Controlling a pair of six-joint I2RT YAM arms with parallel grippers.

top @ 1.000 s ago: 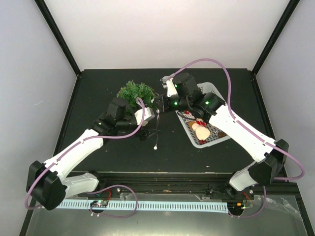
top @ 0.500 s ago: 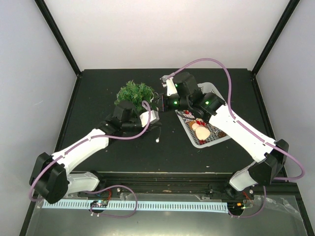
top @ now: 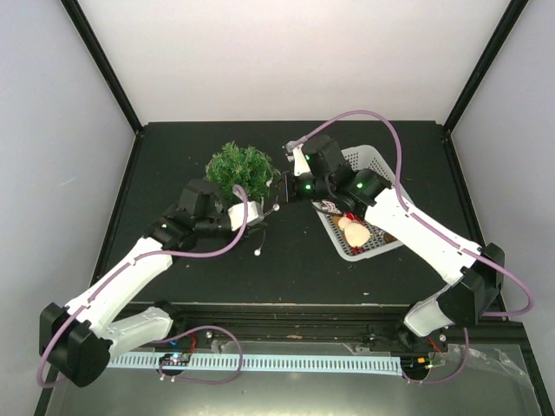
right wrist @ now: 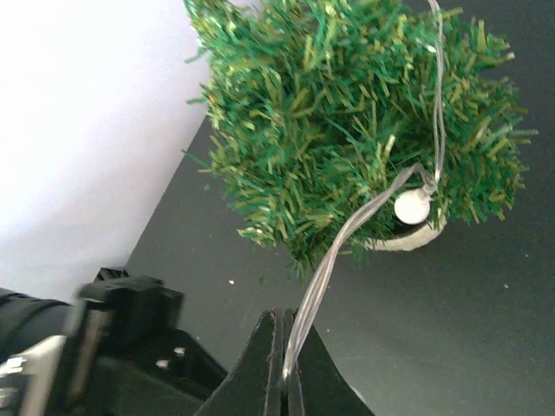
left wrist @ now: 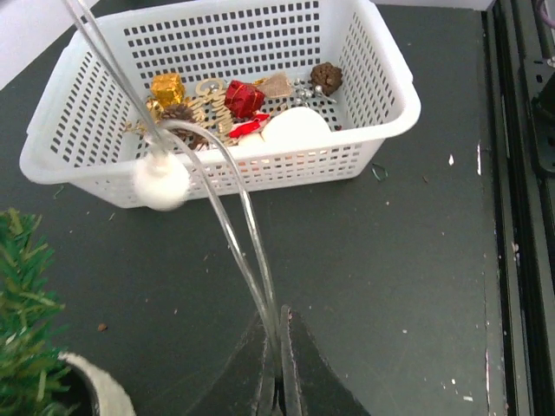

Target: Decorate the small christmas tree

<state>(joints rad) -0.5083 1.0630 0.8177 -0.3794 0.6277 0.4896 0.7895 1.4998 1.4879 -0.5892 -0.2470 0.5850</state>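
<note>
Beside one small christmas tree (top: 241,169), left tool (left wrist: 277,347) and right tool (right wrist: 286,347) pinch shut on clear beaded strand (left wrist: 160,180).

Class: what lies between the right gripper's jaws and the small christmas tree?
In the right wrist view, a clear strand with a white bead runs from the right gripper to the small christmas tree.
</note>
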